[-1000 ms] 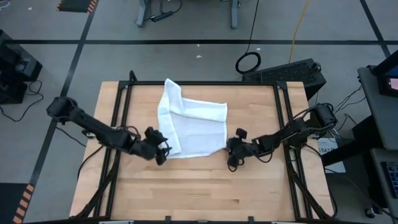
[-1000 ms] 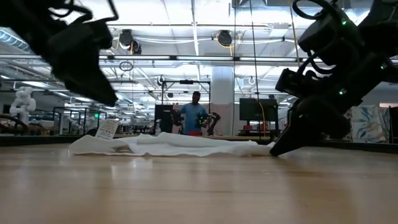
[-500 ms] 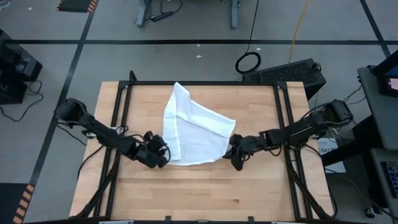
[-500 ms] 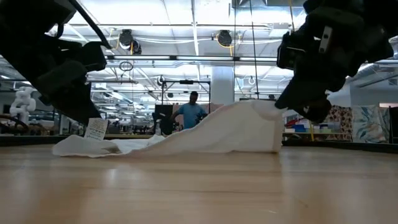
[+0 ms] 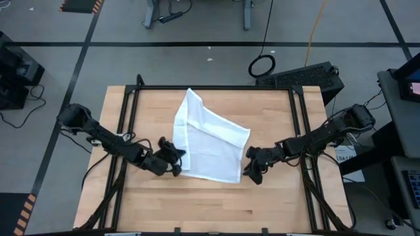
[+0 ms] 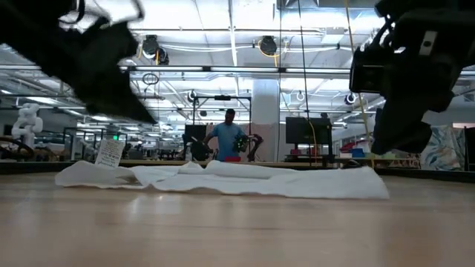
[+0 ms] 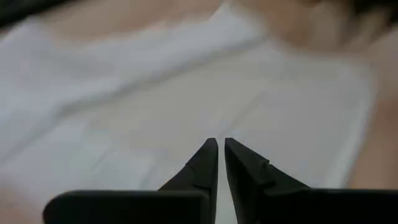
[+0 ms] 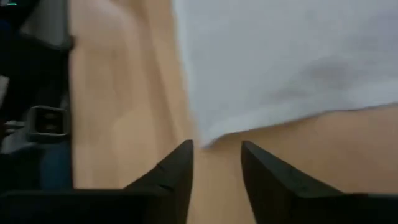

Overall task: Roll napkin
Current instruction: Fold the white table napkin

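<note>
The white napkin [image 5: 210, 141] lies flat on the wooden table, with a strip along its left side folded over. In the low view the napkin [image 6: 223, 178] rests on the wood from end to end. My left gripper [image 5: 177, 156] is at the napkin's near left edge; it hangs shut above the cloth [image 7: 155, 93] and touches nothing [image 7: 219, 144]. My right gripper [image 5: 251, 172] hovers open just right of the napkin's near right corner [image 8: 202, 140], clear of the table [image 6: 397, 144], with nothing between its fingers [image 8: 217, 144].
A black metal frame [image 5: 131, 131] runs along the table's left, right and far sides. Bare wood [image 5: 210, 203] stretches between the napkin and the near edge. A person [image 6: 228, 137] stands far off in the room behind.
My right gripper lifted the napkin's near right corner, then let go and rose clear. That corner has fallen flat, closer to the near edge than before. The napkin has turned a little on the table. My left gripper has edged right, over the cloth's near left edge.
</note>
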